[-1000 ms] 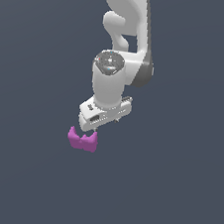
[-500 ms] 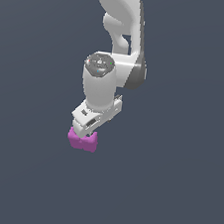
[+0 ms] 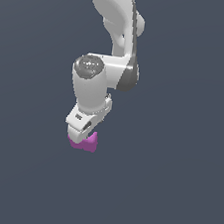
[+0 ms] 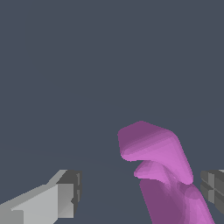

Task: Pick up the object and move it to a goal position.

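In the exterior view the arm reaches down from the top of the frame, and its claw sits low and left of centre, right over the lump. The magenta lump shows just under and to the right of the claw, partly hidden by it. It appears to lie on the plain grey desk, though no shadow or edge confirms contact.

The wrist view shows the claw wide open. One finger is in the lower left of the frame and the other finger at the lower right edge. The lump stands between them, much nearer the right-hand finger, with a clear gap to the left one. Whether it touches the right finger is hard to tell. Nothing is gripped.

As a judgement, the approach looks nearly finished: the claw is down around the lump and astride it. Closing on it, lifting it and carrying it to the goal all remain. No goal marker shows in either view.
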`<state>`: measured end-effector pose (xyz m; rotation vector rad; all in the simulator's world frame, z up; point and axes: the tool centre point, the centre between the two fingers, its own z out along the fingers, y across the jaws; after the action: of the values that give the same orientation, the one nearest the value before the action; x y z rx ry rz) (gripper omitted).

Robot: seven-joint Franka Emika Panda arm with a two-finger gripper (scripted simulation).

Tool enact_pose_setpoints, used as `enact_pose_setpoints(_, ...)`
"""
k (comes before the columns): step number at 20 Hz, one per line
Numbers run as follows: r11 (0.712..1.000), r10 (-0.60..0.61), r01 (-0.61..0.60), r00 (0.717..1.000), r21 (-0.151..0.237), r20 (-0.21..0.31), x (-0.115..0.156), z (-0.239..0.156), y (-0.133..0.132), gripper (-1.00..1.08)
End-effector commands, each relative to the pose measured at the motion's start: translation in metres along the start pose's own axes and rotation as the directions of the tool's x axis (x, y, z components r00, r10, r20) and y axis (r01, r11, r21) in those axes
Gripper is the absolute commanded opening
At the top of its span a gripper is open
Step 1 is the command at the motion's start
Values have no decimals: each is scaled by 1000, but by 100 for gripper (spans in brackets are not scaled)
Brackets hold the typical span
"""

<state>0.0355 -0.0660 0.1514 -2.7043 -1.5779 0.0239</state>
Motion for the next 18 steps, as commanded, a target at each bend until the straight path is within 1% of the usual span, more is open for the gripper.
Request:
enact_pose_setpoints(1, 998, -59, 59, 998, -2, -1, -4, 1, 5, 100)
enact_pose_setpoints(5, 988, -151, 151, 989, -6, -2, -11, 2, 13, 100)
enact_pose_setpoints(10, 967, -256, 256, 967, -11, -2, -20, 3, 22, 100)
enact_pose_setpoints(18, 932, -362, 362, 932, -17, -1, -29, 5, 32, 100)
